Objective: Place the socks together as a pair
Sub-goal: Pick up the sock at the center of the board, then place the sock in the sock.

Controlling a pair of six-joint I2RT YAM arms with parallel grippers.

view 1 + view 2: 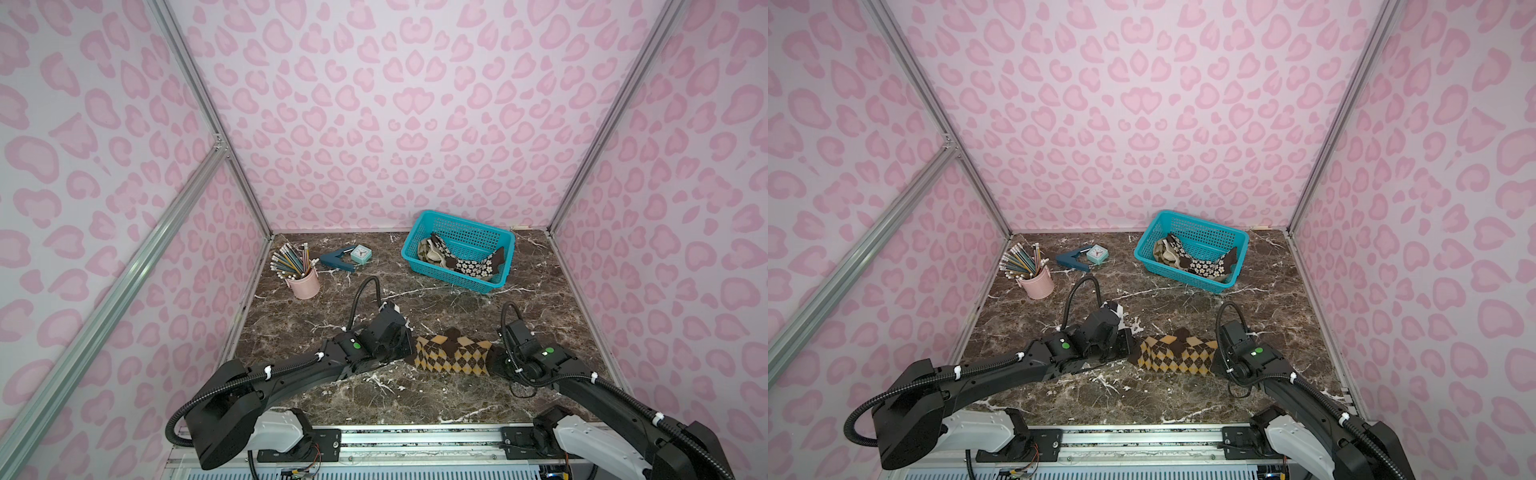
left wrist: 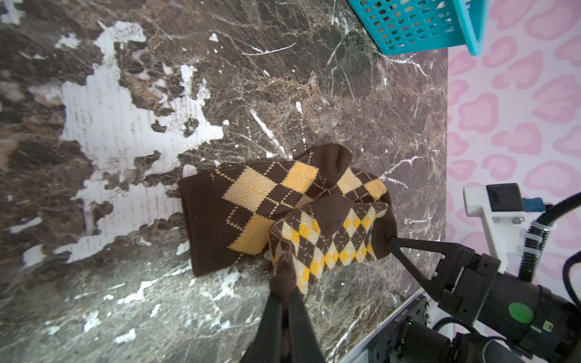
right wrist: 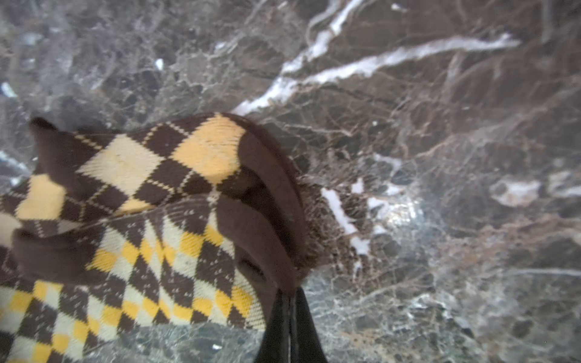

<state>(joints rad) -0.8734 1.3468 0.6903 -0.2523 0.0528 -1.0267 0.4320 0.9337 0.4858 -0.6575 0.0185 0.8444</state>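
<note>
Two brown argyle socks (image 1: 453, 353) (image 1: 1177, 353) lie overlapped on the marble table between my arms. In the left wrist view the small-diamond sock (image 2: 327, 242) rests on the large-diamond sock (image 2: 251, 201). My left gripper (image 2: 284, 298) (image 1: 409, 351) is shut on the brown end of the small-diamond sock. My right gripper (image 3: 290, 294) (image 2: 391, 243) (image 1: 496, 359) is shut on brown fabric at the opposite end of the small-diamond sock (image 3: 157, 276), beside the large-diamond sock (image 3: 141, 163). I cannot tell whether it pinches one layer or both. More socks, a flowered one (image 1: 469, 264) and a striped cream one (image 1: 428, 251), lie in the basket.
The turquoise basket (image 1: 419, 232) stands at the back right. A pink cup of pencils (image 1: 305, 282), a blue stapler-like tool (image 1: 336, 259) and a small clock (image 1: 360, 253) sit at the back left. Pink patterned walls enclose the table on three sides.
</note>
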